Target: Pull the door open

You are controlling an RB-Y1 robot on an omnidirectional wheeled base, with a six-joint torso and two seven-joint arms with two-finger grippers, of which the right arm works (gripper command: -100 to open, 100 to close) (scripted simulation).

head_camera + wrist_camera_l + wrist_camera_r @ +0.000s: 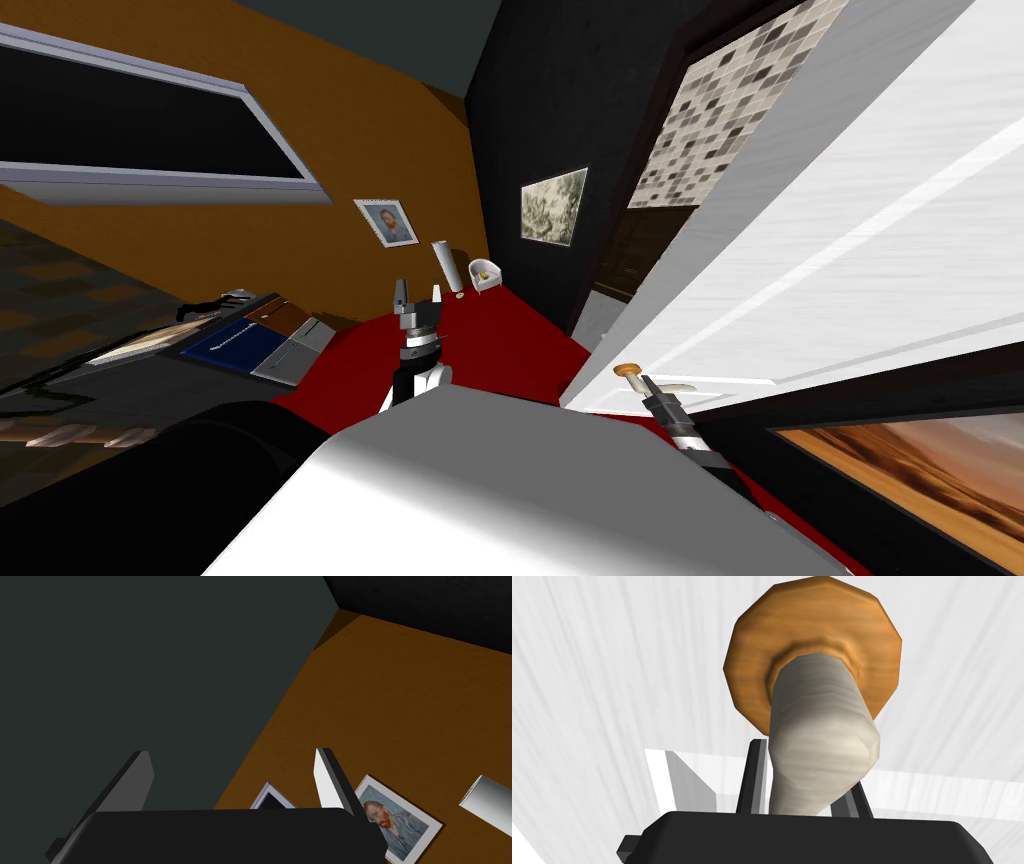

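A white panelled door [850, 250] stands swung out of its dark frame, with a tiled room showing past its far edge. Its handle is a cream lever [817, 741] on a round orange-brown rosette [812, 626]. My right gripper [807, 771] is shut on the lever, one finger pressing each side. In the head view this gripper [648, 385] sits at the door's near lower edge, beside the lever [682, 384]. My left gripper [420, 295] is raised ahead of me over the red floor, and its fingers [327, 776] stand open with nothing between them.
The floor [500, 350] is red. Low furniture with a blue item [235, 345] stands on my left. A small white chair [487, 272] and a white cylinder [445, 262] sit by the far corner. A framed landscape [900, 470] hangs close on my right.
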